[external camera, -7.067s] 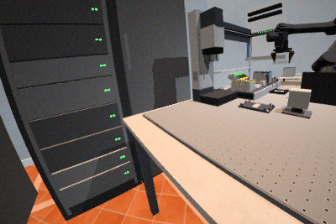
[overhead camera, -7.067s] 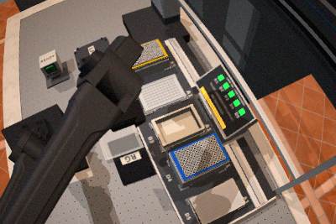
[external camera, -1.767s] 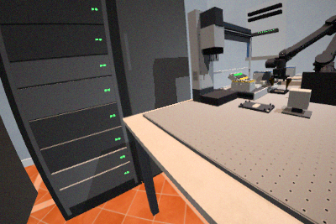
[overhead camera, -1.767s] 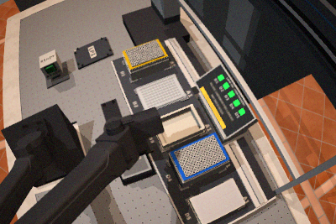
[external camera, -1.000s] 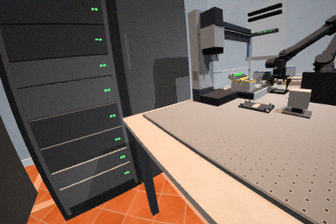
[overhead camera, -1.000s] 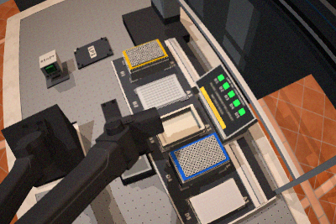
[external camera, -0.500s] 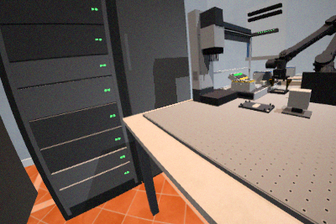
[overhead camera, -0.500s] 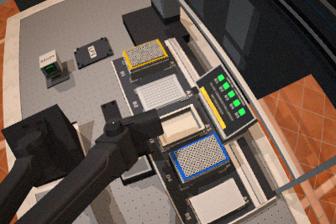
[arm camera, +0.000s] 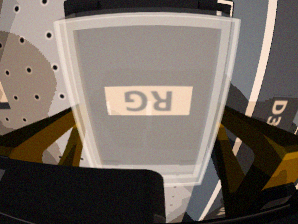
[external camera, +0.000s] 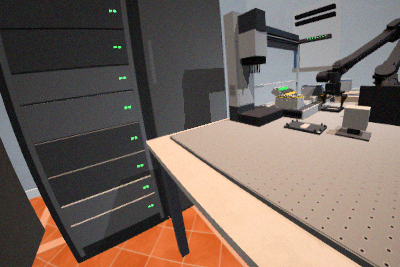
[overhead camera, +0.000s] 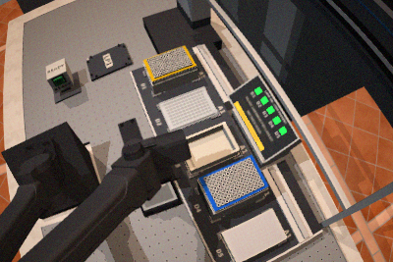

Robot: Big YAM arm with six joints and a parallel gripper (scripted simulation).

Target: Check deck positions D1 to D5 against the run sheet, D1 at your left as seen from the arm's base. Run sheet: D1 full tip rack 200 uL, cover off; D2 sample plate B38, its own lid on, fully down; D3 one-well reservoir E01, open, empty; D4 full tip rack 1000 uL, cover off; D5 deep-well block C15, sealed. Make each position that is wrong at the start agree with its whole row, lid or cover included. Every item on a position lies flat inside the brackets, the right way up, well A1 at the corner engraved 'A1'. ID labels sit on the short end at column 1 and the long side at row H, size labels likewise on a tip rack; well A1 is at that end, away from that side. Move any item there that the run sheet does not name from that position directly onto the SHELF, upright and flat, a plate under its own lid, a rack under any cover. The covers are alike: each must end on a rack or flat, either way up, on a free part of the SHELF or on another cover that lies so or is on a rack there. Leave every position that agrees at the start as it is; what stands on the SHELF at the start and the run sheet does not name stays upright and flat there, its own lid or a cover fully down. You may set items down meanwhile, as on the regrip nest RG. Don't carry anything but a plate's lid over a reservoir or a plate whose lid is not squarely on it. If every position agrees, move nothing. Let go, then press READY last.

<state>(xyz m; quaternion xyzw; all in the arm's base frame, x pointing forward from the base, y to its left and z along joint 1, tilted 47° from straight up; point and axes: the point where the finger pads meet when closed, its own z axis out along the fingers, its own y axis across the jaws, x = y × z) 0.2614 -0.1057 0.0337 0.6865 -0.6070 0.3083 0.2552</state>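
Clear, flat rect. plastic lid clamped in wide-spread pincer over dark RG nest.

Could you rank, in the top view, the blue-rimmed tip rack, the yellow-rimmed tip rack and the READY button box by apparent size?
1. Blue-rimmed tip rack, though it sits nearer the camera.
2. Yellow-rimmed tip rack.
3. READY button box, clearly smallest.

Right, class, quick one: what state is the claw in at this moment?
Claw: closed on a clear lid, held over the RG nest.
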